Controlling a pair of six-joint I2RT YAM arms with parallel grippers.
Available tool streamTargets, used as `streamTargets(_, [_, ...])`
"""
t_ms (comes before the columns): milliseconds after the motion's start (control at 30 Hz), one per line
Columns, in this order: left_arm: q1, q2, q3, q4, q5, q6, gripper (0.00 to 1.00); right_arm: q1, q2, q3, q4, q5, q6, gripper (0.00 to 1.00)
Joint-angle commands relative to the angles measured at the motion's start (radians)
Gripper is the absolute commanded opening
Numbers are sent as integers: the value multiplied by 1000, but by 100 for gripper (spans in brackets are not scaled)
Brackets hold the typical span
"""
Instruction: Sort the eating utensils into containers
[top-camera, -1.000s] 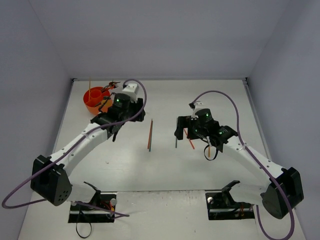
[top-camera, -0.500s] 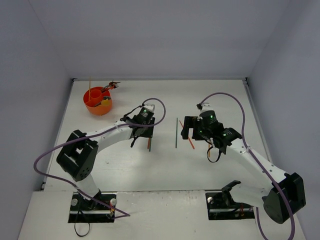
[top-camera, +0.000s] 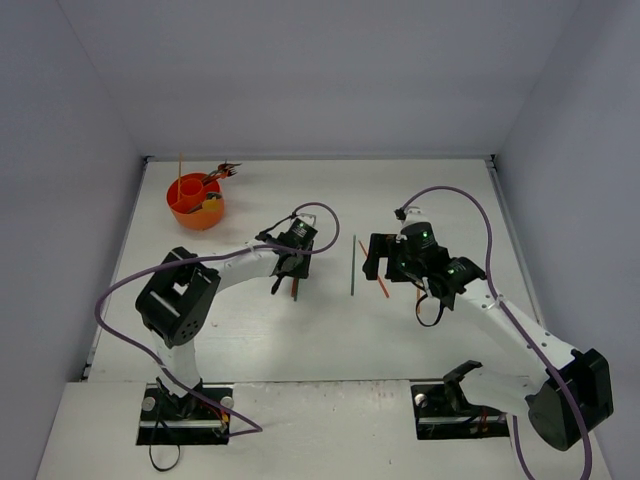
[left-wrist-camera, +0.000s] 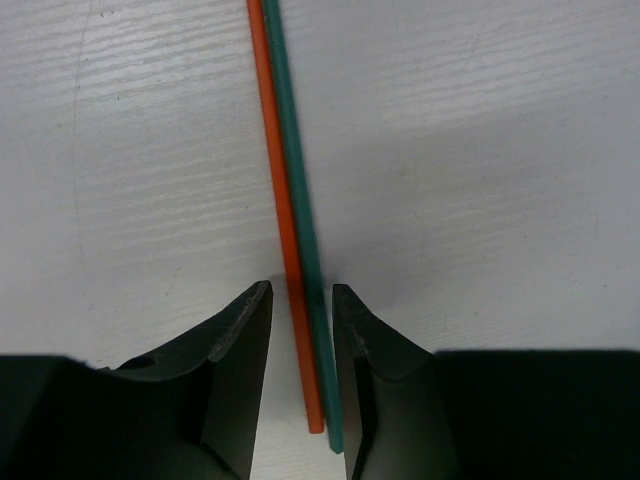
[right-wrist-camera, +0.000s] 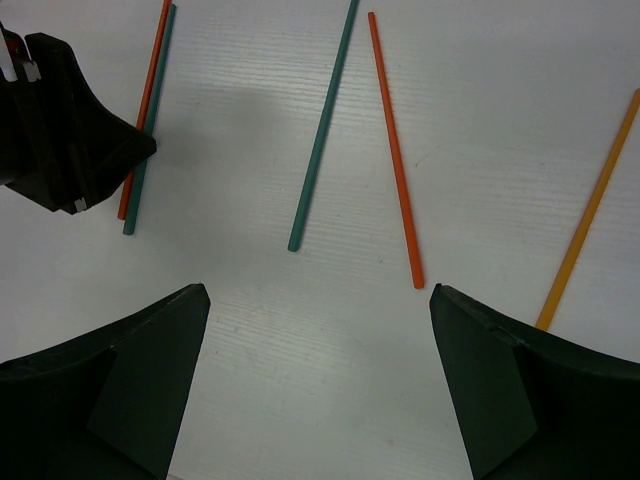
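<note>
At the near edge of the table (top-camera: 330, 345), two base plates (top-camera: 185, 415) are bolted down, one on each side. An arm rises from each and reaches out over the white, faintly wood-grained top.

The left claw (left-wrist-camera: 302, 335) is low over the middle of the table. Its jaws are parted only a little, and they stand on either side of an orange chopstick (left-wrist-camera: 283, 190) and a teal chopstick (left-wrist-camera: 297, 190). These two lie touching, side by side. A thin strip of bare table shows between each finger and the pair, so nothing is gripped.

Beside it, the right claw (right-wrist-camera: 320, 385) hangs released with its fingers (right-wrist-camera: 150, 385) spread wide. Three loose sticks lie on the table ahead of it: a second teal stick (right-wrist-camera: 322, 130), a second orange stick (right-wrist-camera: 395, 150) just beside that, and a yellow stick (right-wrist-camera: 590, 210) further off at the edge of the wrist view. None of the three touches another.

Towards the far left corner sits the orange-red cup (top-camera: 196, 208), well apart from both claws. A thin orange stick (top-camera: 180, 172) stands upright in it, and dark utensil heads (top-camera: 224, 171) lean out over its rim. I cannot make out its compartments from above.

Plain pale grey walls (top-camera: 300, 70) close in the table at the back and on both sides.
</note>
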Motion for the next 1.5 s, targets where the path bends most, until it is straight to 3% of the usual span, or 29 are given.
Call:
streamTargets(0, [-7, -5, 57, 18, -49, 21, 27, -10, -27, 9, 19, -8, -8, 90])
streamTargets(767, [1, -93, 52, -16, -30, 60, 25, -15, -25, 8, 16, -18, -21, 90])
streamTargets(1467, [34, -3, 79, -5, 8, 53, 19, -20, -25, 4, 15, -19, -21, 90])
